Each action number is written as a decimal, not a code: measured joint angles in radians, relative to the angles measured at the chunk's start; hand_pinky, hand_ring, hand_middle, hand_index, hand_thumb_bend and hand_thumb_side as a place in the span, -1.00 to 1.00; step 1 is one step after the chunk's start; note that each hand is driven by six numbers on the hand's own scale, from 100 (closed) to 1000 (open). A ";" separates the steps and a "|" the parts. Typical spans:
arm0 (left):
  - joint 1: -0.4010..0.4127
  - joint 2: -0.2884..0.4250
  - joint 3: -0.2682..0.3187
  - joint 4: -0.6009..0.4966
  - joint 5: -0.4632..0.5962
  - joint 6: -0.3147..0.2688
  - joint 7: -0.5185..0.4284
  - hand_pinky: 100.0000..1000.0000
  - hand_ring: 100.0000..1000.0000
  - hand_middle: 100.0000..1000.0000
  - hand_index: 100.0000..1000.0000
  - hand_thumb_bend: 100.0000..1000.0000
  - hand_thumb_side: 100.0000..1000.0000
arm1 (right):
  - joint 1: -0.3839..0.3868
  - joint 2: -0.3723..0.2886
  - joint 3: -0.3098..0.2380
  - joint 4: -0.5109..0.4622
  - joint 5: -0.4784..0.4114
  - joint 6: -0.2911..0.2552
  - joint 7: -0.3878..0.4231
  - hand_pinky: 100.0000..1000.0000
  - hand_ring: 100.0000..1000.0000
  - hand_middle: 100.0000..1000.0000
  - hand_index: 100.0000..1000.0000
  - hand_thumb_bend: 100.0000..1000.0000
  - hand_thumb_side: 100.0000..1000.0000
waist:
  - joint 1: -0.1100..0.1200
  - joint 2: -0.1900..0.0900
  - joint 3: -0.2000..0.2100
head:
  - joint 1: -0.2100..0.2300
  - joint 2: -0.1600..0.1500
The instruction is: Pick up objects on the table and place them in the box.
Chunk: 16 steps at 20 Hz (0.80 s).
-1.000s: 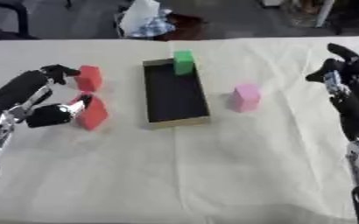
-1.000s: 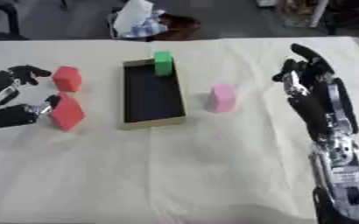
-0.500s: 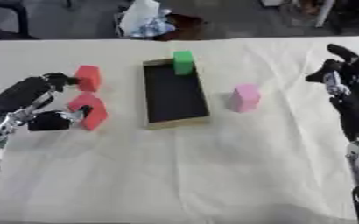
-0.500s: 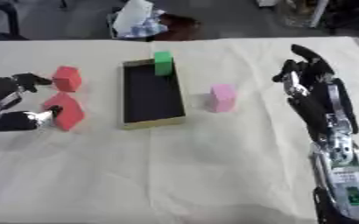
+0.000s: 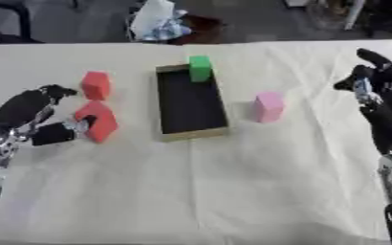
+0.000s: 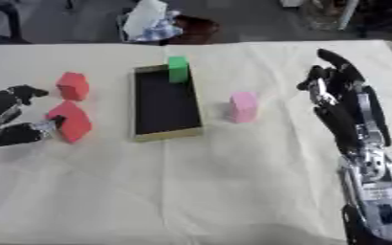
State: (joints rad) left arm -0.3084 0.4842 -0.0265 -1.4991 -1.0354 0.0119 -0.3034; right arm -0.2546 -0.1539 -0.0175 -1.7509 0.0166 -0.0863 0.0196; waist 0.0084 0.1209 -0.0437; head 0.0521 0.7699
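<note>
Left eye view: left hand [image 5: 34,119] touching red block [image 5: 97,121]; green block in box [image 5: 189,104]. Second red, pink blocks left. Right hand [image 6: 340,91] spread, idle.

A box [image 5: 189,129] lay lengthwise near the middle of the table [image 5: 199,191]. One block [image 5: 200,68] stood at the box's far end, against its rim. Another block [image 5: 267,106] stood just right of the box. Two more blocks lay left of it, one [image 5: 95,84] farther back, one [image 5: 97,121] nearer, touching the left hand [image 5: 32,117]. The right hand [image 6: 337,91] rose at the table's right side, well apart from the blocks. Behind the table lay a bundle [image 5: 157,19].
</note>
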 measured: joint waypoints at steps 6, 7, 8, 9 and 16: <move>-0.010 -0.028 -0.007 0.046 -0.004 0.011 0.021 0.42 0.38 0.49 0.78 -0.44 0.86 | 0.000 0.000 0.000 0.000 -0.001 0.000 0.002 0.36 0.06 -0.18 0.69 -1.00 -0.18 | 0.000 0.000 0.000 | 0.002 0.000; -0.010 -0.032 -0.008 0.053 -0.003 0.010 0.020 0.42 0.38 0.49 0.78 -0.44 0.86 | 0.000 0.000 0.000 0.000 -0.001 0.000 0.003 0.36 0.06 -0.18 0.69 -1.00 -0.18 | 0.000 0.000 0.000 | 0.002 0.000; -0.011 -0.036 -0.010 0.060 -0.003 0.009 0.019 0.42 0.37 0.48 0.77 -0.45 0.90 | 0.000 0.000 0.000 0.000 -0.001 0.000 0.004 0.36 0.06 -0.18 0.69 -1.00 -0.18 | 0.000 0.000 0.000 | 0.003 0.000; -0.012 -0.039 -0.012 0.066 -0.002 0.006 0.017 0.42 0.37 0.48 0.77 -0.45 0.90 | 0.000 0.000 0.000 0.000 -0.001 0.000 0.004 0.36 0.06 -0.18 0.69 -1.00 -0.18 | 0.000 0.000 0.000 | 0.003 0.000; -0.024 -0.055 -0.012 0.087 0.009 -0.004 0.015 0.42 0.33 0.46 0.75 -0.51 0.98 | 0.000 0.000 0.000 0.000 -0.002 0.000 0.004 0.36 0.06 -0.18 0.69 -1.00 -0.18 | 0.000 0.000 0.000 | 0.004 0.000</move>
State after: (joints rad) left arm -0.3322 0.4292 -0.0389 -1.4119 -1.0265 0.0078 -0.2888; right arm -0.2547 -0.1541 -0.0172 -1.7506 0.0148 -0.0863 0.0238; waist 0.0084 0.1209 -0.0436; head 0.0561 0.7699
